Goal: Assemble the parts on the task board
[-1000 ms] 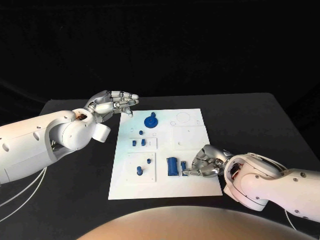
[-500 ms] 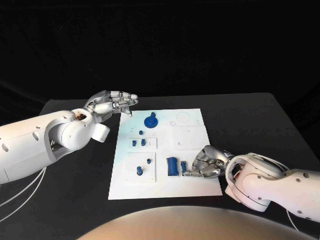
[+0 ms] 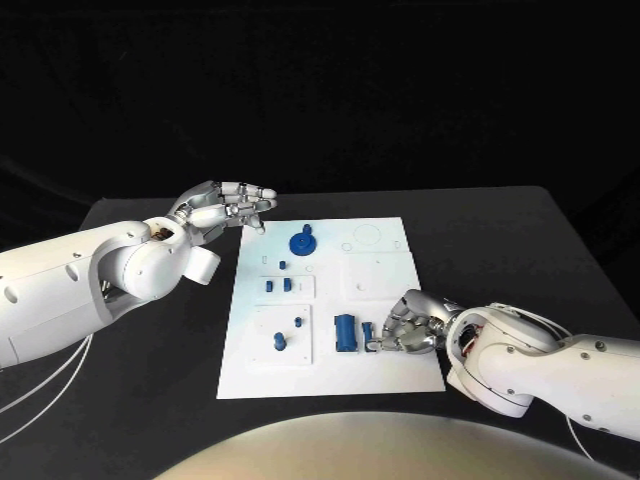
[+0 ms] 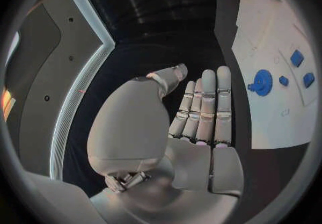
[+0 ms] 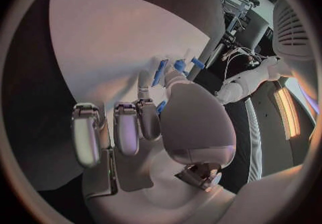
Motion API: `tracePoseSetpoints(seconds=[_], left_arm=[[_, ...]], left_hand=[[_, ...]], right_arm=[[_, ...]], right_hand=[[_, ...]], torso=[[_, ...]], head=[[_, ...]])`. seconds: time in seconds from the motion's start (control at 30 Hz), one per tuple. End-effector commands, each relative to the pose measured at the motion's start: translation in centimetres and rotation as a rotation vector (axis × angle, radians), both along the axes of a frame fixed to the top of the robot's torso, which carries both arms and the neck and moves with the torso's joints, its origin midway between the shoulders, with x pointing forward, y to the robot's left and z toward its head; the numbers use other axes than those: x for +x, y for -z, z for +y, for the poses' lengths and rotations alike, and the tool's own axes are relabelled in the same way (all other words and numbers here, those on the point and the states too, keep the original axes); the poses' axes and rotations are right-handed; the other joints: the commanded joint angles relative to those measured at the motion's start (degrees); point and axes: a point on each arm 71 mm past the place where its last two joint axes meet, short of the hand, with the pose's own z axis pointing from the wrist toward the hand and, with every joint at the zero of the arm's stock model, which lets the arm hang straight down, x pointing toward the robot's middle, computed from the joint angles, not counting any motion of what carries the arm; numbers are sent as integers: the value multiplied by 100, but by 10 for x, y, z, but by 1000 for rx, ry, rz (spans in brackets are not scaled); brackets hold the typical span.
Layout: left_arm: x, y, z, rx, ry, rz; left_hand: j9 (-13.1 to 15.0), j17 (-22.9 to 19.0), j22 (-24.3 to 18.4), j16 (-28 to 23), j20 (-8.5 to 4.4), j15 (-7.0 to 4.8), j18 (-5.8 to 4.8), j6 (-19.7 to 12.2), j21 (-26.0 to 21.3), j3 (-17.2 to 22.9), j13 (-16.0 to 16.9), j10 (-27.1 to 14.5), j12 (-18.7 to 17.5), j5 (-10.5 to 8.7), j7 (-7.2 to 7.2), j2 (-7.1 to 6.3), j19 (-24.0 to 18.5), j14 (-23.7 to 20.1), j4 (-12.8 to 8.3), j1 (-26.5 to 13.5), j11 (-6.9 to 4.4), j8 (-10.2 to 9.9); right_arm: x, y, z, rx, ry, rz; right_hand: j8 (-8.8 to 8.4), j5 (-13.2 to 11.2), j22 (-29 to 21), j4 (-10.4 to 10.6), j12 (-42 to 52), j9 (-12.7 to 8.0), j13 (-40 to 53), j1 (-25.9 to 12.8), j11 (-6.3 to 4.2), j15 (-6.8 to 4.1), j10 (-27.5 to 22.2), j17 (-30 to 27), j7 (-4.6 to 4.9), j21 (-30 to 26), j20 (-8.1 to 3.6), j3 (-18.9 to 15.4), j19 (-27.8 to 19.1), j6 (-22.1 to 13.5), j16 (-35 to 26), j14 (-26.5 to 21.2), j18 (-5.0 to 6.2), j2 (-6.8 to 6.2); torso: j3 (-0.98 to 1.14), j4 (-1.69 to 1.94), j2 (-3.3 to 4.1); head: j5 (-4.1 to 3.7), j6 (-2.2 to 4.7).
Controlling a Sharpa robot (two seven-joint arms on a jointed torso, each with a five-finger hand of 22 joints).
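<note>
The white task board (image 3: 381, 368) lies mid-table. On it are a round blue piece (image 3: 303, 243), two small blue pieces (image 3: 277, 285) side by side, and a thick blue cylinder (image 3: 346, 331). My right hand (image 3: 414, 325) hovers over the board's near right part; its thumb and a finger pinch a slim blue peg (image 3: 366, 335) just right of the cylinder. The right wrist view shows that peg (image 5: 160, 72) between the fingertips. My left hand (image 3: 231, 208) hovers off the board's far left corner, fingers (image 4: 204, 106) partly open and holding nothing.
Two more small blue pieces (image 3: 300, 322) (image 3: 278, 342) stand in the near left panel. The board's far right panels (image 3: 366, 240) show only outlines and holes. Black table (image 3: 508, 240) surrounds the board on all sides.
My right hand has stayed nearly in place beside the blue cylinder, still at the slim peg. The left arm has stayed still.
</note>
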Motion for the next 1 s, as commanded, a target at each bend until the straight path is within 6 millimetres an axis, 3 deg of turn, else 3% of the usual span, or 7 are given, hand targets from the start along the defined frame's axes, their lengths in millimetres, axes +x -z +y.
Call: tracePoseSetpoints(seconds=[0.03,0.4,0.73,0.9,0.93,0.97,1.0], left_arm=[[-1,-1,-2,-8,16,-7],[-1,-1,-2,-7,13,-8],[2,1,3,-42,-37,-11],[3,7,10,-86,-108,-28],[3,7,11,-94,-123,-32],[5,9,13,-106,-149,-40],[6,10,15,-114,-168,-46]], left_hand=[[-5,-8,-8,3,15,0,80,-32,-22,19,-8,-32,23,10,93,27,37,-28,25,-10,5,39],[-5,-8,-8,3,15,0,80,-32,-22,19,-8,-32,23,10,93,27,37,-28,25,-10,5,39],[-12,-18,-19,-1,24,8,76,-53,-46,-1,-5,-10,59,-2,90,22,24,-39,75,-72,3,34],[11,-318,-372,-693,112,72,35,-7,-726,-53,-27,184,101,-21,28,-15,-495,-539,279,-232,-19,114],[18,-385,-468,-856,142,92,25,5,-899,-55,-39,207,63,-24,27,-22,-597,-595,309,-242,-12,133],[30,-537,-735,-1247,220,131,37,-5,-1341,-43,-54,279,-91,-33,38,-18,-744,-560,380,-238,8,164],[42,-688,-988,-1690,311,156,27,-10,-1747,-19,-60,373,-276,-35,25,-47,-857,-567,434,-233,25,191]], right_arm=[[1,1,0,-22,-8,-11],[1,-6,-1,21,2,-38],[45,-44,-10,360,36,-239],[92,-59,-26,539,121,-317],[100,-60,-29,567,140,-321],[113,-61,-33,615,177,-324],[123,-60,-37,650,207,-324]], right_hand=[[4,23,1446,4,-4,-5,1038,50,-33,-22,380,823,-3,10,-31,-13,517,-45,22,469,-34,-15],[3,11,1443,29,-9,-12,1036,24,-29,-21,379,814,2,0,-31,-49,512,-43,19,467,-31,-13],[-251,14,1165,-24,-671,-123,748,377,144,119,141,281,200,-934,83,-109,95,-510,-243,345,168,133],[-394,7,386,-83,-3216,-173,-498,998,318,295,-1009,-1305,406,-3358,241,13,-1086,-914,-1271,-262,606,181],[-468,21,78,-91,-4194,-219,-996,1120,389,344,-1545,-1976,475,-4250,281,81,-1561,-1091,-1760,-608,745,219],[-584,27,-595,-12,-5071,-363,-1665,1327,585,540,-2220,-3548,652,-5820,444,262,-2505,-1380,-3188,-1700,894,239],[-617,29,-851,23,-5419,-453,-2084,1404,665,629,-2403,-3715,725,-6158,538,379,-2703,-1470,-3569,-1970,896,223]], torso=[[6,-2,-1],[-8,-22,-23],[-70,-22,-120],[-80,-30,-199],[-83,-31,-224],[-86,-27,-262],[-88,-25,-281]], head=[[9,1],[10,1],[3,1],[24,1],[21,1],[8,20],[5,89]])
